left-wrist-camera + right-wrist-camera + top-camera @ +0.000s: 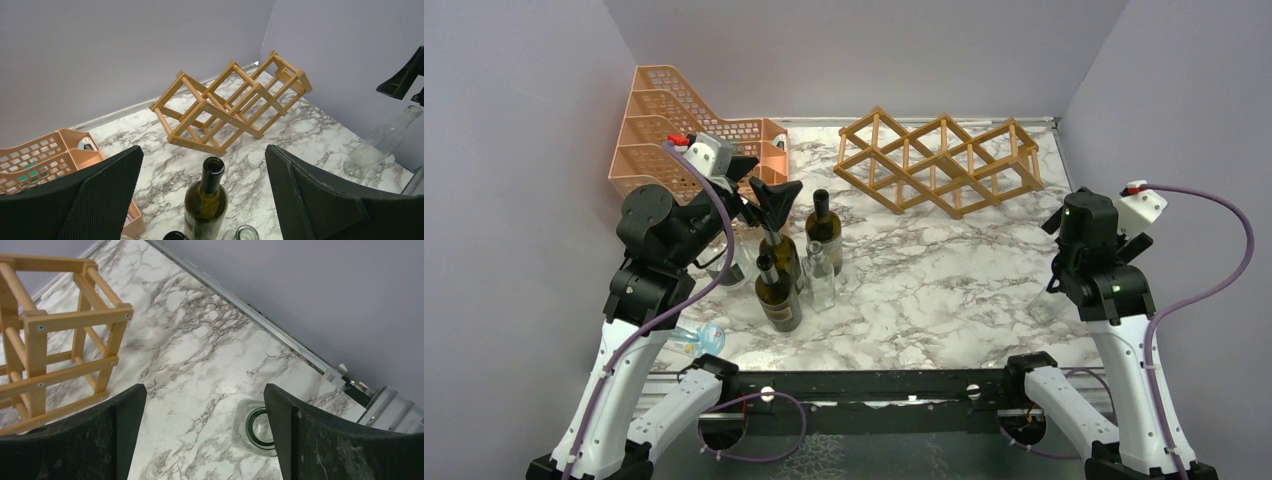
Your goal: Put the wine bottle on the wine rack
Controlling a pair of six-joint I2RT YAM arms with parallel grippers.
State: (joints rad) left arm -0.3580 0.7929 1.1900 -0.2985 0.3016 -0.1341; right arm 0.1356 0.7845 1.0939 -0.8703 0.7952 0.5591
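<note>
Left fingers spread wide, hovering over the upright dark green glass wine bottle left of desk centre, probably for a neck grasp. Light brown wooden lattice wine rack waits empty at the far edge. Right fingers spread, moving near the right edge.

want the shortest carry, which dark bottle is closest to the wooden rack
The dark green bottle at the back of the cluster; the other two dark bottles stand nearer the arm bases.
</note>
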